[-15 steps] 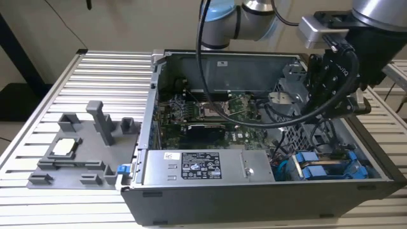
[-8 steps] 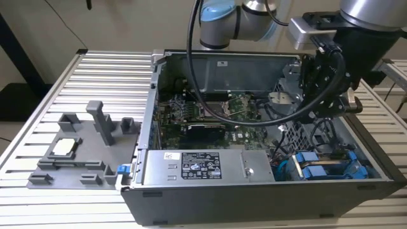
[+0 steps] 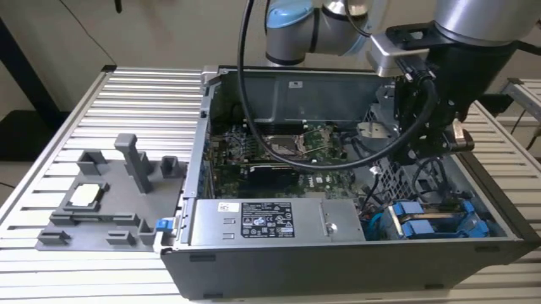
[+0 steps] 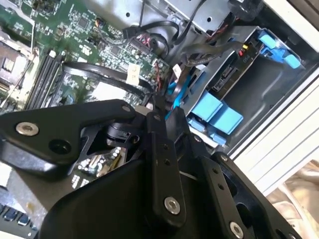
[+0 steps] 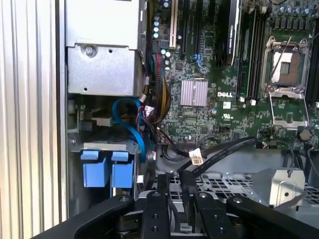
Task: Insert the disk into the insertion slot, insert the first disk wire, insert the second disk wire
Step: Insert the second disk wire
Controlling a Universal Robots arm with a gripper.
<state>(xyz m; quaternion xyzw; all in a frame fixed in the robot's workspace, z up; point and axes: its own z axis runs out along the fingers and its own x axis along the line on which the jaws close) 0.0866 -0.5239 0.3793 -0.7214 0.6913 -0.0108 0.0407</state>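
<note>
**Disk seated in the cage, arm hanging over the case**

Disk (image 3: 422,223) is sitting inside the insertion slot (image 5: 224,183), at the 5 o'clock corner of the open computer case (image 3: 338,272) in the exterior view. On that showing, the first step is reading as done. Its bright blue carrier is showing plainly, with two end tabs facing 9 o'clock toward the silver box (image 3: 270,221), near it but apart. The grey drive body is lying mostly hidden under the carrier and the cage metal. Judging by the carrier rails, the long axis is running roughly from 9 to 3 o'clock.

The arm (image 3: 473,38) is hanging into the case from 1 o'clock. The fingers (image 5: 160,199) are hovering over the perforated cage wall. The disk is lying at about 6 o'clock from them in the exterior view, near but not touching. The fingers are standing free, not clamping anything.

A black cable (image 5: 219,149) carrying a white tag is crossing just beyond them, and a blue cable (image 4: 175,94) is running close to the carrier tabs. Whether either wire is seated on the disk cannot be read.

The case is standing on the slatted table (image 3: 144,95), with a grey fixture tray (image 3: 110,190) lying at 9 o'clock of it.
</note>
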